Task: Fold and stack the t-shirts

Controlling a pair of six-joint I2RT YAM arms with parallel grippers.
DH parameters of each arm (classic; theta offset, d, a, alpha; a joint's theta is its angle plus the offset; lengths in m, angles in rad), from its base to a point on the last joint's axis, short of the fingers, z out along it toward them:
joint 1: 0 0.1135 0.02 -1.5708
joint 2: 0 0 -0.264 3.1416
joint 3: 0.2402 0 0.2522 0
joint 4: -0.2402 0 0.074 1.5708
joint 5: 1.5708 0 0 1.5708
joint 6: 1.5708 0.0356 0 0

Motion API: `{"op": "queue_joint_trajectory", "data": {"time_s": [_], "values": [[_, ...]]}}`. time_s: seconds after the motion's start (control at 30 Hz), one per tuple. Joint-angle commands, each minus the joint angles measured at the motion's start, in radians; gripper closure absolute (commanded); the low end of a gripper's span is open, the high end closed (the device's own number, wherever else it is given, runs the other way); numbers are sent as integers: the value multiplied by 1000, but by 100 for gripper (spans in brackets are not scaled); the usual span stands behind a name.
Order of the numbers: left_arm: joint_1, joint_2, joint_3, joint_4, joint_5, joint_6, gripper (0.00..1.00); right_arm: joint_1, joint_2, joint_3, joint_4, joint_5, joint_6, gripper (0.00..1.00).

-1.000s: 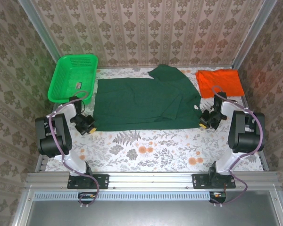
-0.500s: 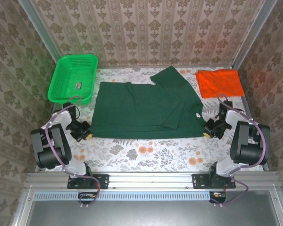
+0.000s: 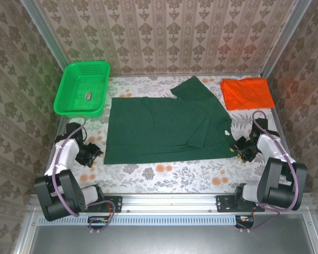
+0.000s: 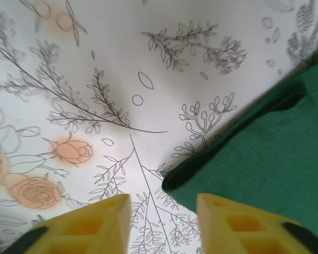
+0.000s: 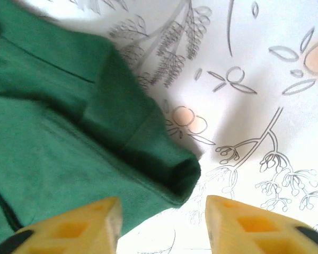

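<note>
The dark forest-green t-shirt (image 3: 164, 127) lies spread flat across the middle of the table, with one sleeve folded up at the back. The bright orange t-shirt (image 3: 247, 93) lies folded flat at the back right corner. My left gripper (image 3: 95, 153) is low at the green shirt's near left corner. In the left wrist view it (image 4: 163, 211) is open, and the shirt's corner (image 4: 175, 182) lies just ahead of the gap. My right gripper (image 3: 236, 148) is at the near right corner. It (image 5: 163, 209) is open too, with the folded shirt corner (image 5: 183, 174) just ahead, between the fingertips.
A bright green mesh basket (image 3: 82, 87) stands at the back left with a small dark item inside. Patterned walls close in the table on three sides. A strip of floral tablecloth (image 3: 164, 177) lies bare between the shirt's near hem and the arm bases.
Both grippers have drawn back toward the near edge, and the green t-shirt has slid nearer with them. Its near hem now lies lower in the top view.
</note>
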Motion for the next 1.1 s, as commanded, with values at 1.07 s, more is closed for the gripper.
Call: {"op": "queue_joint_trajectory", "data": {"time_s": [1.07], "values": [[-1002, 494, 404, 186, 43, 224, 59, 502, 304, 219, 147, -103, 157, 69]]}}
